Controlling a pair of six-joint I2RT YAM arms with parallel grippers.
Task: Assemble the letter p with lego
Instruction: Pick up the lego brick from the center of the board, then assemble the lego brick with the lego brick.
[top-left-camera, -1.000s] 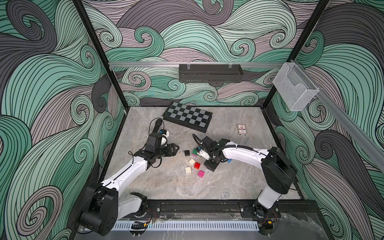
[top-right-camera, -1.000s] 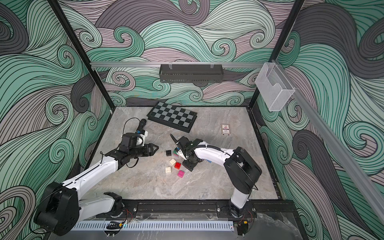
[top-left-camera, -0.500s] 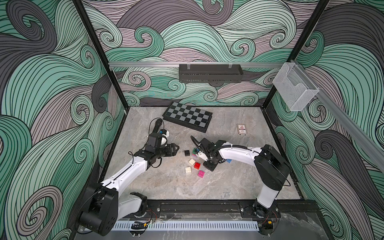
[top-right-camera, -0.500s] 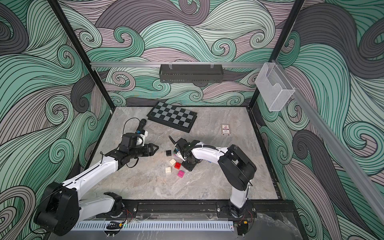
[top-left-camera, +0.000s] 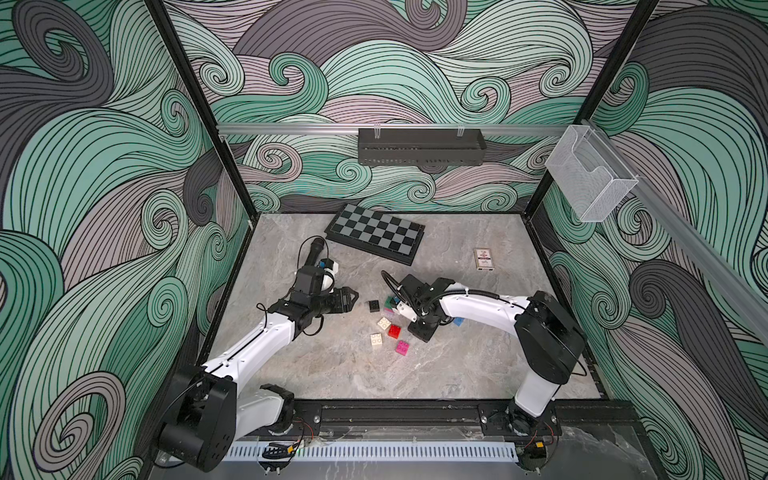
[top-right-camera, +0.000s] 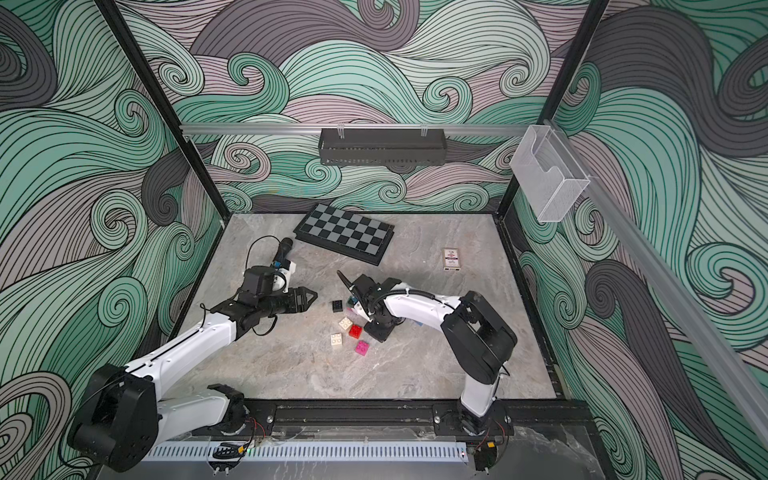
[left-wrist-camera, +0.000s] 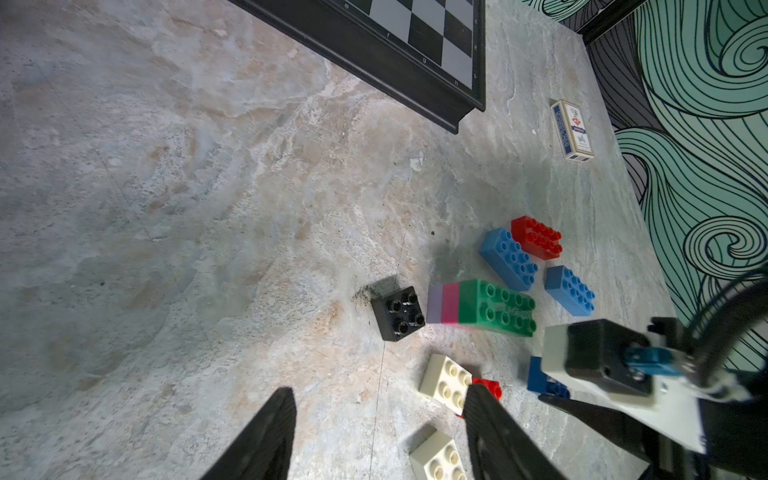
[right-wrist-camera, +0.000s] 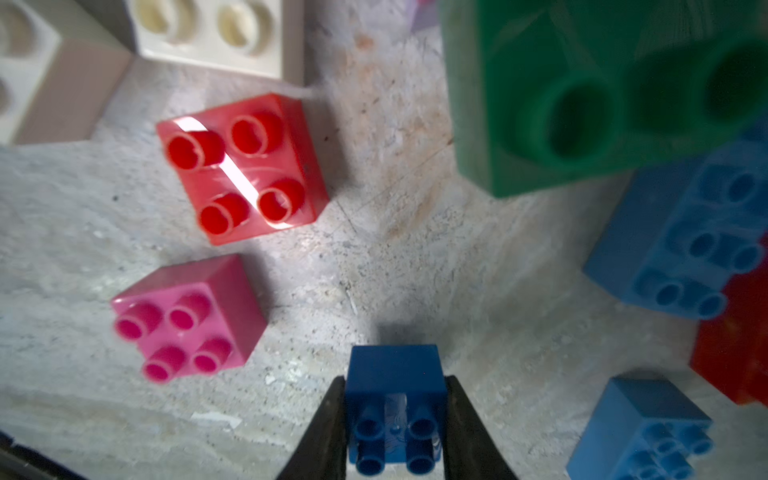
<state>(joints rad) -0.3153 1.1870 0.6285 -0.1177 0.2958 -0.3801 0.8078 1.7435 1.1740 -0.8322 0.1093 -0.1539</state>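
My right gripper (right-wrist-camera: 395, 384) is shut on a dark blue square lego brick (right-wrist-camera: 395, 374), low over the table. Beside it lie a red square brick (right-wrist-camera: 243, 166), a pink one (right-wrist-camera: 187, 316) and two cream ones (top-left-camera: 383, 323) (top-left-camera: 376, 340). A green oblong brick (left-wrist-camera: 496, 307) is joined to pink and lilac pieces and lies with its studs up. To its right are two light blue bricks (left-wrist-camera: 509, 257) (left-wrist-camera: 569, 289) and a red oblong one (left-wrist-camera: 536, 237). A black square brick (left-wrist-camera: 399, 313) sits apart. My left gripper (left-wrist-camera: 380, 390) stands open and empty, short of the black brick.
A checkered board (top-left-camera: 376, 232) lies at the back of the table. A small card box (top-left-camera: 483, 258) lies at the back right. A black shelf (top-left-camera: 419, 145) hangs on the back wall, and a clear bin (top-left-camera: 590, 178) on the right wall.
My right gripper's jaws have closed onto the dark blue brick, and its arm has shifted slightly left. The left arm has not moved.
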